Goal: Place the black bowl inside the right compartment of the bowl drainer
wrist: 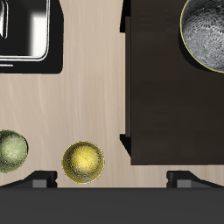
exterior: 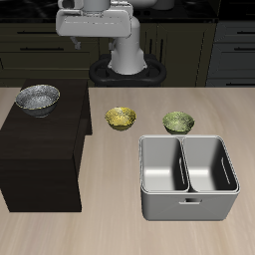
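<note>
the black bowl [exterior: 37, 98] sits atop the black cabinet [exterior: 40, 149], the gripper's [wrist: 112, 180] fingers spread apart, grasping nothing.

No text, label, brand, number or sign can be read in either view. The drainer and the cabinet [exterior: 40, 159] both show plain, unmarked surfaces.

1. A black cabinet [exterior: 40, 149] stands at 9 o'clock on the wooden table [exterior: 110, 234].
2. Two small yellow-green bowls sit near centre: one [exterior: 121, 119] at 12 o'clock, the other [exterior: 178, 122] toward 1 o'clock.
</note>
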### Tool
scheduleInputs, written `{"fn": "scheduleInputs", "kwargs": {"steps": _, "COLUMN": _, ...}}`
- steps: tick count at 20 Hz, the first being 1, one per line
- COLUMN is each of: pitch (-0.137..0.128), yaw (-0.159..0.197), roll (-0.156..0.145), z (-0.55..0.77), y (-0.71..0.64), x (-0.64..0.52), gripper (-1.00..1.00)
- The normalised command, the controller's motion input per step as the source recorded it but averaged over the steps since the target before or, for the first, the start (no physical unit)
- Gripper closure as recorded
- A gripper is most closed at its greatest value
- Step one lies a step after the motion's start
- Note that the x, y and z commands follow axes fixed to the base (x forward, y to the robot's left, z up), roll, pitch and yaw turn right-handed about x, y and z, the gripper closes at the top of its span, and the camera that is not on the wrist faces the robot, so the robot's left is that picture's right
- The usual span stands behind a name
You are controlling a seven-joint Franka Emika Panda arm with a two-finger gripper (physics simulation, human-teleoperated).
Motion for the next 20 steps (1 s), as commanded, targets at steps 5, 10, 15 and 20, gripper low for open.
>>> {"fn": "scheduleInputs", "kwargs": {"steps": 5, "pitch": -0.005, "yaw": 0.031, "roll": 0.019, "z": 0.10, "y": -0.18, "x": 0.16, "gripper": -1.00}}
{"fn": "scheduleInputs", "kwargs": {"steps": 10, "pitch": -0.003, "yaw": -0.023, "roll": -0.038, "z": 0.12, "y": -0.37, "x": 0.25, "gripper": -1.00}}
{"fn": "scheduleInputs", "kwargs": {"steps": 15, "pitch": -0.047, "yaw": 0.015, "roll": -0.048, "z": 0.11, "y": -0.27, "x": 0.22, "gripper": -1.00}}
{"fn": "scheduleInputs", "kwargs": {"steps": 20, "pitch": 0.014, "yaw": -0.020, "roll": -0.059, "z": -0.01, "y": -0.29, "x": 0.32, "gripper": -1.00}}
